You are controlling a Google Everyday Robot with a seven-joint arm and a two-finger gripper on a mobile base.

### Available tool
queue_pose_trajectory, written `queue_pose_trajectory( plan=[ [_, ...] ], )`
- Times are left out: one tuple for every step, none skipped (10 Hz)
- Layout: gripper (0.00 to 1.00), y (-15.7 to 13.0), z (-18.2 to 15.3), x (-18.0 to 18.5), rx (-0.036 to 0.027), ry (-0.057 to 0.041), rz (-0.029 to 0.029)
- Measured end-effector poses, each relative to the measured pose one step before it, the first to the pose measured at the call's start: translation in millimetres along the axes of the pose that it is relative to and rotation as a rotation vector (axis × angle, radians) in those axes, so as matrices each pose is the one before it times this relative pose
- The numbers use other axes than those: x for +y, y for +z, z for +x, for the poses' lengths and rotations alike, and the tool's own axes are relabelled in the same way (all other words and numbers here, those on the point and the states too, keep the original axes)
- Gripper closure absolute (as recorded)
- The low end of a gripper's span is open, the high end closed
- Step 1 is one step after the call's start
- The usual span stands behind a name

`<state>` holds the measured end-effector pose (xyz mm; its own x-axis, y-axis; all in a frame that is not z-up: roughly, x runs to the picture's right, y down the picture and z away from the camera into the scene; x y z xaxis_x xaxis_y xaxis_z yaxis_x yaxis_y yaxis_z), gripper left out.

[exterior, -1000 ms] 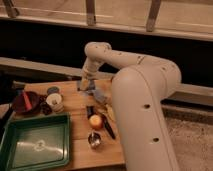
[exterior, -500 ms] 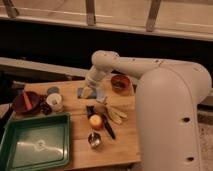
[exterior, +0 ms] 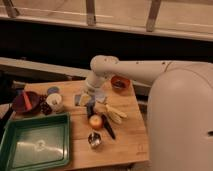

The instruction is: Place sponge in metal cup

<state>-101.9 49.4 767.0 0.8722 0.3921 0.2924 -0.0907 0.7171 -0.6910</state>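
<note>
The metal cup stands upright near the front edge of the wooden table, just right of the green tray. A pale blue piece lies at the table's middle. My gripper hangs from the white arm, low over the table, behind the cup. I cannot tell whether it holds anything.
An orange fruit and a dark utensil lie between gripper and cup. A banana lies to the right, an orange bowl at the back. A white cup, a red dish and the green tray are on the left.
The arm has swung round and the gripper has come forward a little over the middle of the table.
</note>
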Motion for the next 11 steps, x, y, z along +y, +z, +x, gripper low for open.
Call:
queue_pose_trajectory(
  plan=[
    [1.0, -2.3, 3.52, 0.66, 0.00242, 0.00205, -0.00174],
    [1.0, -0.38, -0.24, -0.15, -0.00028, -0.00119, 0.00075],
    [1.0, 0.58, -1.85, 0.2, -0.00061, -0.00302, -0.00056],
    [1.0, 0.49, -0.73, 0.37, -0.00021, -0.00217, -0.00105],
    [1.0, -0.15, 0.53, -0.21, 0.00011, 0.00093, 0.00037],
    [1.0, -0.53, 0.86, -0.51, -0.00011, 0.00153, 0.00102],
    [1.0, 0.17, -0.16, -0.74, 0.00228, -0.0014, 0.00019],
    [1.0, 2.39, -1.23, 0.3, 0.01883, -0.01262, -0.0069],
    [1.0, 6.14, -4.08, 6.95, 0.0608, -0.00663, -0.01141],
    [1.0, 2.33, 0.23, 6.71, 0.0195, 0.00673, -0.00763],
    [1.0, -0.17, 9.49, 6.24, 0.01472, 0.01282, -0.00203]
  ],
)
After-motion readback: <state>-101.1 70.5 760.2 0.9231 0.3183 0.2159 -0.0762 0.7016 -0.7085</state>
